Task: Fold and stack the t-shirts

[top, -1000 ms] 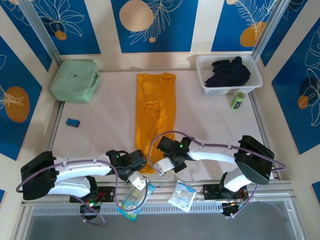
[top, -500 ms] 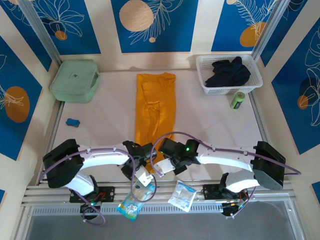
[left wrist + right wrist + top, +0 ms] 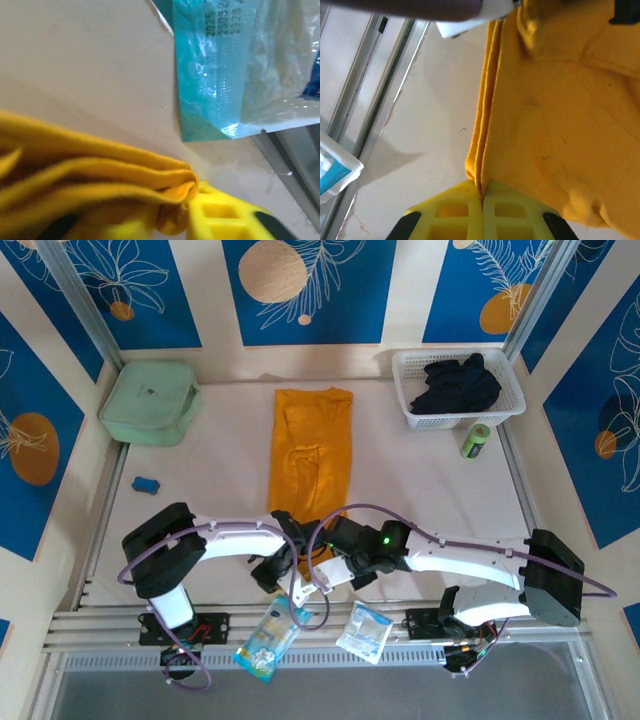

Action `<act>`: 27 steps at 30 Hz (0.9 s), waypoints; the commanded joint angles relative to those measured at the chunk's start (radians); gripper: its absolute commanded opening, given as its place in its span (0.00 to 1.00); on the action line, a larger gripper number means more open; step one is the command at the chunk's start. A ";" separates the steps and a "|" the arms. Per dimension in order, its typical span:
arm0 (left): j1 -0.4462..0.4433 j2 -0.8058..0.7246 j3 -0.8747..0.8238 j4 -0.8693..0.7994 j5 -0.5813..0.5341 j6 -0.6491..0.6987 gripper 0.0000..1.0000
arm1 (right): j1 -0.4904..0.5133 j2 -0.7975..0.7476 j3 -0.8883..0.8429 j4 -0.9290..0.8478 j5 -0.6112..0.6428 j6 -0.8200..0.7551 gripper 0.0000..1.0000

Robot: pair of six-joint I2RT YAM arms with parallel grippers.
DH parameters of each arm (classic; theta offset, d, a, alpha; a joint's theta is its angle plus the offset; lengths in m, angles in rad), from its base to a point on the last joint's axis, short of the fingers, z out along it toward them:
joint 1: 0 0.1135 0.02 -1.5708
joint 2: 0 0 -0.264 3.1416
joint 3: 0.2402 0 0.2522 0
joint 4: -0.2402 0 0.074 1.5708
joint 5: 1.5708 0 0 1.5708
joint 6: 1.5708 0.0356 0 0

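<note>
One orange-yellow t-shirt (image 3: 312, 455) on the table (image 3: 200, 490); right fingers (image 3: 450, 212) clamped on its near hem; left fingers (image 3: 225, 220) touching it, grip unclear; bare table either side.

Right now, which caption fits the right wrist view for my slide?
Right end effector shut on the layered edge of the orange-yellow t-shirt, pale table alongside.

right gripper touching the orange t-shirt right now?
Touching. Right wrist view: the right gripper is shut on the folded edge of the orange t-shirt, with the cloth pinched between its fingers.
</note>
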 commanded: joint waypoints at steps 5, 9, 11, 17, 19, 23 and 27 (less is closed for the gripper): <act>0.034 0.063 -0.127 0.635 -0.050 0.005 0.00 | -0.007 -0.031 -0.020 -0.009 -0.022 0.017 0.00; 0.034 -0.039 -0.175 0.668 -0.054 -0.026 0.00 | -0.020 -0.049 -0.027 0.001 -0.032 0.026 0.00; 0.034 -0.107 -0.209 0.681 -0.056 -0.028 0.00 | -0.023 -0.064 -0.034 0.006 -0.037 0.038 0.00; 0.031 -0.255 -0.238 0.679 -0.096 -0.056 0.00 | -0.018 -0.115 -0.060 -0.002 -0.028 0.097 0.00; 0.030 -0.302 -0.232 0.656 -0.098 -0.080 0.00 | -0.007 -0.135 -0.069 -0.017 -0.022 0.122 0.00; -0.015 -0.396 -0.249 0.609 -0.136 -0.100 0.00 | 0.036 -0.179 -0.086 -0.057 -0.005 0.192 0.00; -0.076 -0.473 -0.275 0.541 -0.168 -0.144 0.00 | 0.102 -0.231 -0.103 -0.100 0.009 0.280 0.00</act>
